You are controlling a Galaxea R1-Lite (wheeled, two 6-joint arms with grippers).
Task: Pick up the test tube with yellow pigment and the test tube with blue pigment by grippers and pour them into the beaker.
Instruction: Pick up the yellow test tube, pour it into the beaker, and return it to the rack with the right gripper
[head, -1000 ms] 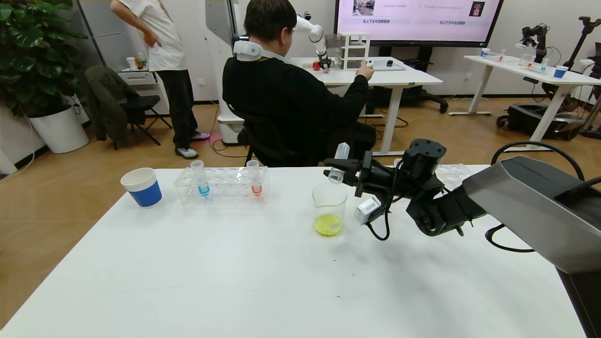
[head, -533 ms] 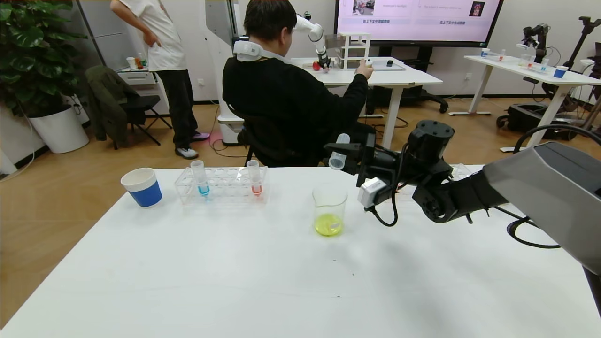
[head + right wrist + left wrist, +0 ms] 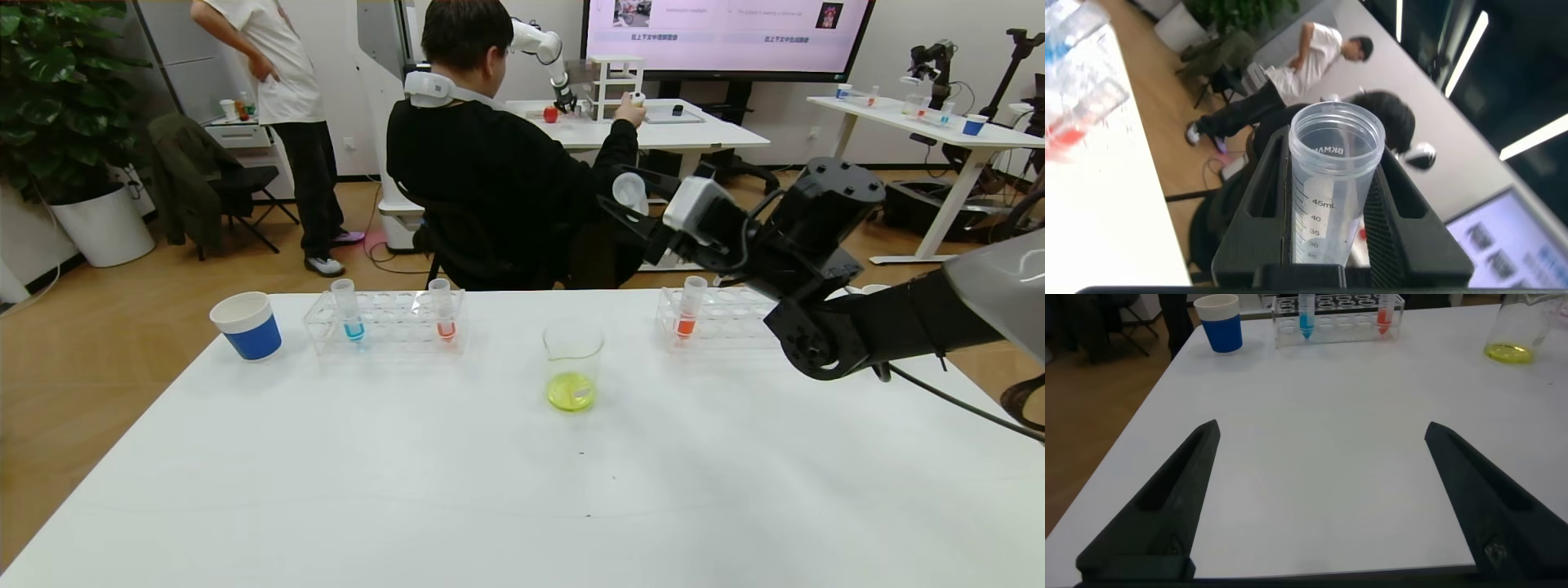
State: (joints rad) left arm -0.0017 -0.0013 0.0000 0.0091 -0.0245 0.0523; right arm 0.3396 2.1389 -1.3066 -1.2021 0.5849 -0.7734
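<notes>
Spanning the foreground, white table (image 3: 457, 490), wooden floor (image 3: 98, 327), wall screen (image 3: 727, 33) behind

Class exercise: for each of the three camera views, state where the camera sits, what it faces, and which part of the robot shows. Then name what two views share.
Head: high on the robot, looking down at the white table; right arm raised with the emptied tube.
Left wrist: low over the table behind the open left gripper, facing the racks.
Right wrist: behind the shut right gripper, facing the tube's mouth and the room.
Shared: head and left wrist both show the beaker.
</notes>
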